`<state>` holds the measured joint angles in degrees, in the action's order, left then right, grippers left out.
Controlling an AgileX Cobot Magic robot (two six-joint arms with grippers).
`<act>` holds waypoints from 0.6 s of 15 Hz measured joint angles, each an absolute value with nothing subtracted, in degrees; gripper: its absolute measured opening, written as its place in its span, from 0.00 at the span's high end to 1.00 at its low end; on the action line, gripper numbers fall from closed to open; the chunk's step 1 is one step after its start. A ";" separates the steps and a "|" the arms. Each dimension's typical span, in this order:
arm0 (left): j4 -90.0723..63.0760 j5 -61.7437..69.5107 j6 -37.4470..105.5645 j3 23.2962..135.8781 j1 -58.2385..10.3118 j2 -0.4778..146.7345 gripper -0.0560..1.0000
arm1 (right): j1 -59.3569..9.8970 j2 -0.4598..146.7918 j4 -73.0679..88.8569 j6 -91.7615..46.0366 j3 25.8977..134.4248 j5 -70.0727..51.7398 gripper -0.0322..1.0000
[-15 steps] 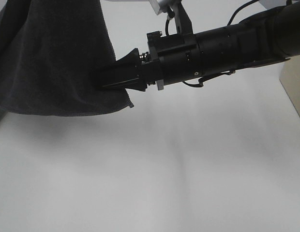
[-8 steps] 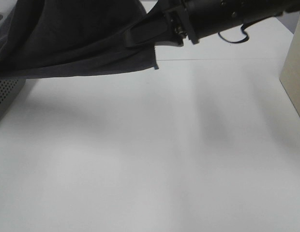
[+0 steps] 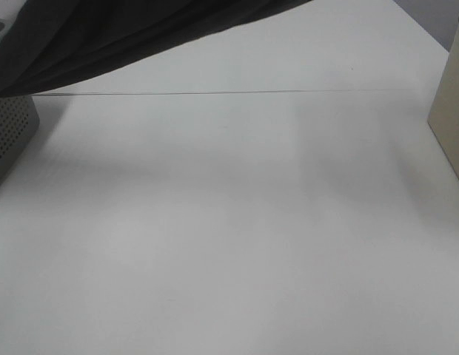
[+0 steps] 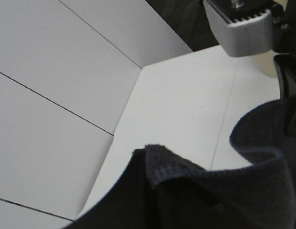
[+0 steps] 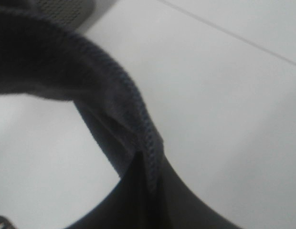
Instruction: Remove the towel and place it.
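The dark towel [image 3: 118,33] hangs in the air across the top left of the exterior high view, stretched from above the basket up toward the top middle. Both grippers are above that view's edge. In the left wrist view the towel [image 4: 210,191] bunches close to the camera, and my left gripper [image 4: 290,114] is shut on its cloth at the picture's edge. The right wrist view shows a hemmed towel edge [image 5: 133,109] running into my right gripper [image 5: 143,191], which is shut on it.
A grey perforated basket [image 3: 11,137] stands at the left edge of the white table [image 3: 237,222], under the towel's low end. A beige box [image 3: 451,111] stands at the right edge. A grey ribbed part [image 4: 238,28] shows in the left wrist view.
The right arm has risen out of the top of the exterior high view, taking the towel's corner up with it. The towel's lower edge has lifted, and the basket's side now shows.
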<state>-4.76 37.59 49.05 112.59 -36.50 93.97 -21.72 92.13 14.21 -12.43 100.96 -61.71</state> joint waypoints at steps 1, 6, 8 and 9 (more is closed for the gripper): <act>-4.76 34.66 48.70 112.59 -36.50 94.31 0.95 | -21.72 92.70 8.88 -9.85 104.79 -62.51 0.96; -5.10 26.01 48.47 112.59 -34.66 96.14 0.95 | -21.66 97.29 -2.01 -7.79 119.98 -62.34 0.96; -6.76 24.41 48.47 112.59 -32.20 96.26 0.95 | -21.66 97.98 -4.30 -7.79 121.07 -59.64 0.96; -8.19 22.98 48.47 112.59 -31.00 96.37 0.95 | -21.66 98.55 -4.47 -7.79 121.30 -57.58 0.96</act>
